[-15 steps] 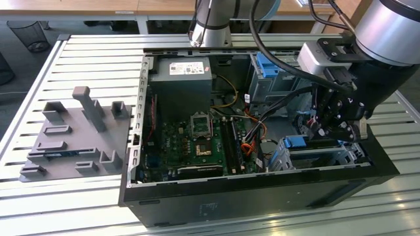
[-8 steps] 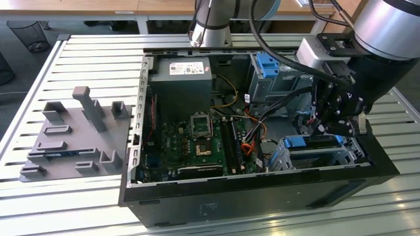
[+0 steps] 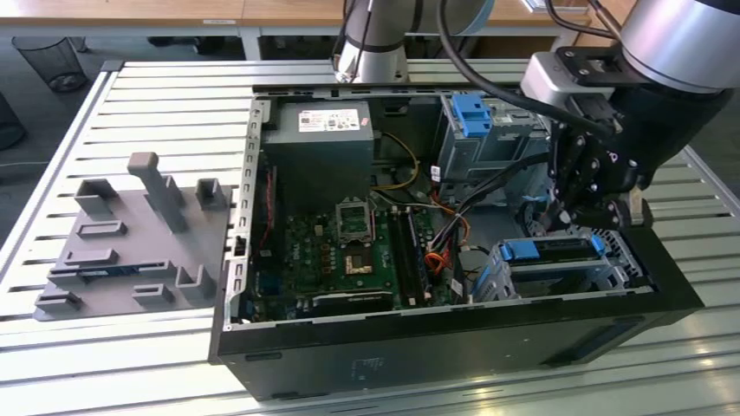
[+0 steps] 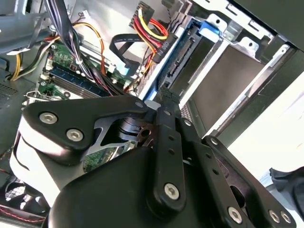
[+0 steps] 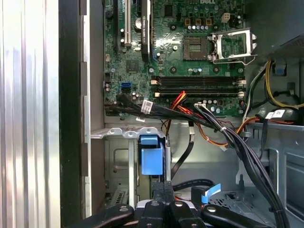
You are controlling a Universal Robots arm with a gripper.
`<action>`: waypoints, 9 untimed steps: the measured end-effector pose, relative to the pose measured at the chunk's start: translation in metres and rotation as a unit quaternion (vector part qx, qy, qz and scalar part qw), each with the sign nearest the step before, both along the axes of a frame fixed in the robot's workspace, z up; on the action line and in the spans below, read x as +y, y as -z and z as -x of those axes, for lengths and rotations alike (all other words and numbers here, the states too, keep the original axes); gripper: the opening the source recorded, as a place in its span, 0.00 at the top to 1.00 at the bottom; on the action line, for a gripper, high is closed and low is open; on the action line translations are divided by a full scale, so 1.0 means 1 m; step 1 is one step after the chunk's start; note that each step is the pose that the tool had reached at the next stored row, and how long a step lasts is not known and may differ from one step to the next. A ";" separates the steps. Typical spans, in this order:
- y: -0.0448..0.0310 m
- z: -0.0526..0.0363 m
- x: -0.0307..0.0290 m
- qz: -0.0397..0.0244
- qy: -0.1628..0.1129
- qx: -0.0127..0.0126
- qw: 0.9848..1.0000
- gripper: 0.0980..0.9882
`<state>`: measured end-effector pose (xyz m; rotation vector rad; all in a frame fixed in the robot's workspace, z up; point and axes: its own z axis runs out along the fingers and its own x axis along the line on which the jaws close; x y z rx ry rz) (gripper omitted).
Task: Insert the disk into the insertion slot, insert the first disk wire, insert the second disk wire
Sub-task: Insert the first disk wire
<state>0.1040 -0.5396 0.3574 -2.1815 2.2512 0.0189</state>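
The table is pale slatted metal with a soft brushed sheen. On it, at the exterior view's left, stands a matt grey plastic fixture. The computer case is matt black outside and bare dull grey sheet metal inside. The circuit board is green and faintly glossy. The disk wears bright blue smooth plastic. It sits in the insertion slot, which is silver perforated metal. The gripper is matt black metal with shiny steel screws. The arm has a glossy silver shell. The cables have smooth black plastic sheaths. On the far side, the desk looks like wood.
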 end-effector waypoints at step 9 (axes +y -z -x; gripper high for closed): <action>-0.0001 -0.0092 0.0076 0.000 0.003 0.000 1.000 0.99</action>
